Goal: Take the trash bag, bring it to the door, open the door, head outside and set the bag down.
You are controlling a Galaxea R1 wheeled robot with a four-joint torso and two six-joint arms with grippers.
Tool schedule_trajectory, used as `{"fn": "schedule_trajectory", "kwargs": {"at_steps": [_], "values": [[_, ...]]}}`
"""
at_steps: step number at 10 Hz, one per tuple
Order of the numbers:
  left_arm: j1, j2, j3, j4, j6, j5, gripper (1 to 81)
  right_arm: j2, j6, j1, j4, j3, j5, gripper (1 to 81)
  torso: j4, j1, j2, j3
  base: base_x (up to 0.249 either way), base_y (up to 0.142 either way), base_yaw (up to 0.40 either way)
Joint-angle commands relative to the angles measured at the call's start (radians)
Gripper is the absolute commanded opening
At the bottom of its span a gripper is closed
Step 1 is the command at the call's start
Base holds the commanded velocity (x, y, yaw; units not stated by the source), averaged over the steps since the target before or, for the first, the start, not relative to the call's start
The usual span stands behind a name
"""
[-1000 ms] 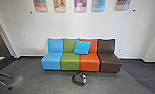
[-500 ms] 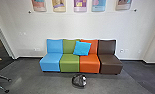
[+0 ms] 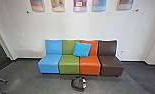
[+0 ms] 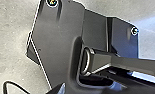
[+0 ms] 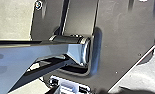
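It's pickup time, I'd say, trash bag on the floor, probably needing a closer, lower approach, and whether either pincer's clenched, I can't tell!

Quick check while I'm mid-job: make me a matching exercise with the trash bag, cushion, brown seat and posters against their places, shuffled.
1. Trash bag
2. Cushion
3. Brown seat
4. Posters

A. At the head view's right end of the seating
B. High on the wall
C. On the floor
D. Propped against the green seat and orange seat

Pairs: 1-C; 2-D; 3-A; 4-B.
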Motion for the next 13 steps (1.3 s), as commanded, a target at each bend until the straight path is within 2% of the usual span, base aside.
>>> {"fn": "schedule_trajectory", "kwargs": {"at_steps": [1,13], "values": [[-0.034,-0.004,0.006,-0.002,0.003,0.057,81.1,-0.003,-0.003,0.034,0.006,0.008,-0.058,81.1,0.0,0.0,0.0,0.0,0.138,0.0,0.0],[-0.034,-0.009,0.006,-0.005,0.003,0.053,81.1,0.006,-0.003,0.032,0.007,0.008,-0.056,81.1,0.0,0.0,0.0,0.0,0.138,0.0,0.0]]}}
